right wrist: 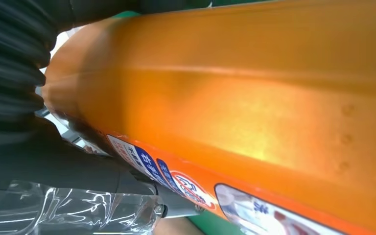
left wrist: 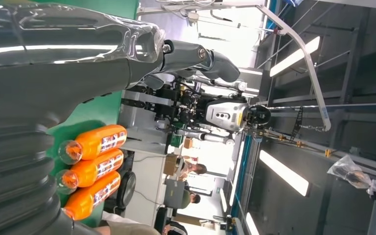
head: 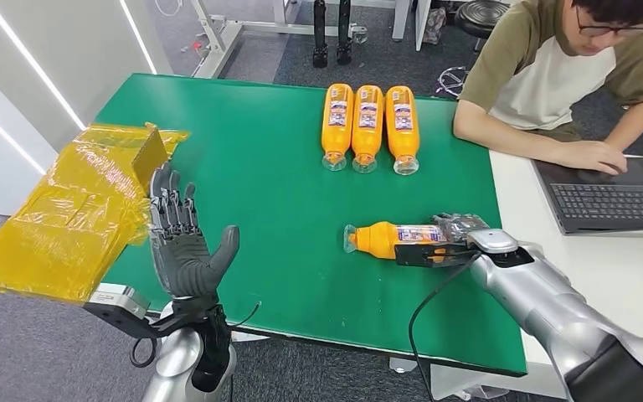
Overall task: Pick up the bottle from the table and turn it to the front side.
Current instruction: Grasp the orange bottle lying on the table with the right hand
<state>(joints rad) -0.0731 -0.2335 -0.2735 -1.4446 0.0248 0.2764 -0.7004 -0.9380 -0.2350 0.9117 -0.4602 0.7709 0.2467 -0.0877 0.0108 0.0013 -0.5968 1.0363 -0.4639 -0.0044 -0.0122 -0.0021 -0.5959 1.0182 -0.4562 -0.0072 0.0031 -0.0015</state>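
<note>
An orange bottle [head: 385, 239] lies on its side on the green table [head: 251, 176], near the front right, its clear cap end pointing left. My right hand [head: 456, 234] grips its base end, with fingers over the top and the thumb along the near side. In the right wrist view the bottle's orange body and label [right wrist: 254, 112] sit right against the hand. My left hand [head: 182, 239] is raised at the table's left front edge with nothing in it, fingers apart and pointing up; its grey cover [left wrist: 54, 73] shows in the left wrist view.
Three more orange bottles [head: 367, 126] lie side by side at the back of the table, and also appear as a row [left wrist: 95, 169] in the left wrist view. A yellow plastic bag [head: 75, 209] hangs off the left edge. A person's hand rests by a laptop [head: 611, 197] on the white table at right.
</note>
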